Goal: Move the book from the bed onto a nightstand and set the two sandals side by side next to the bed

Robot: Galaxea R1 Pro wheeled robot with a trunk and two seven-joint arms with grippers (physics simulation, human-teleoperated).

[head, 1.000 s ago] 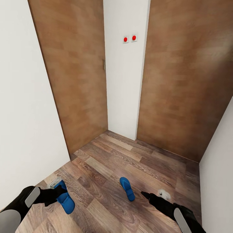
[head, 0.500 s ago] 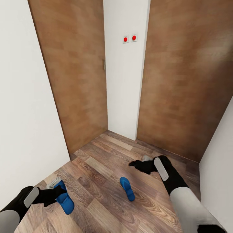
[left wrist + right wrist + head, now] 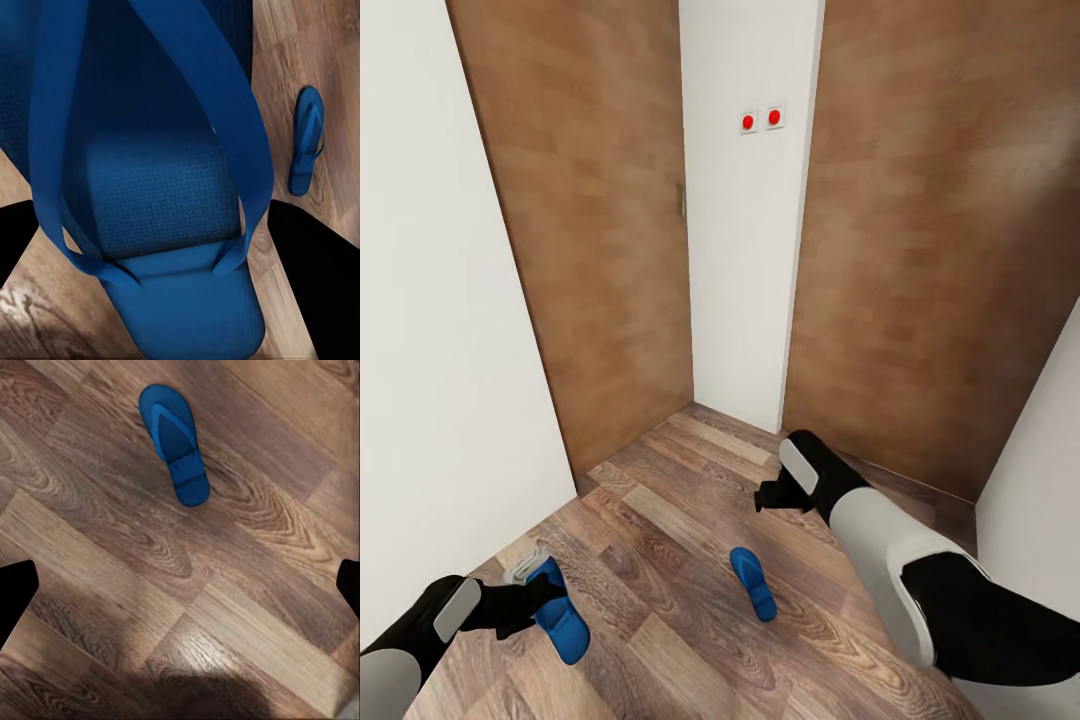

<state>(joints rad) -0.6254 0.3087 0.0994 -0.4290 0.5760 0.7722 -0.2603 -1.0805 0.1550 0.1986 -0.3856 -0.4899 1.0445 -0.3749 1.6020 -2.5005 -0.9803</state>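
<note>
Looking down past my right gripper point(image 3: 180, 585), I see its two black fingertips point(image 3: 16, 589) at nine and three o'clock, spread wide with bare wood-plank floor point(image 3: 247, 615) between them; one blue sandal point(image 3: 174, 431) lies flat at about twelve o'clock, strap up, well apart from both tips.

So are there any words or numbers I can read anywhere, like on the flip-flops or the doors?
None: no words, numbers or brand marks can be read in these pictures.
The two red round buttons on the white wall are plain, with no writing on them.
The flip-flop on the floor and the flip-flop at the left gripper are plain blue.
The brown doors carry no sign.
</note>
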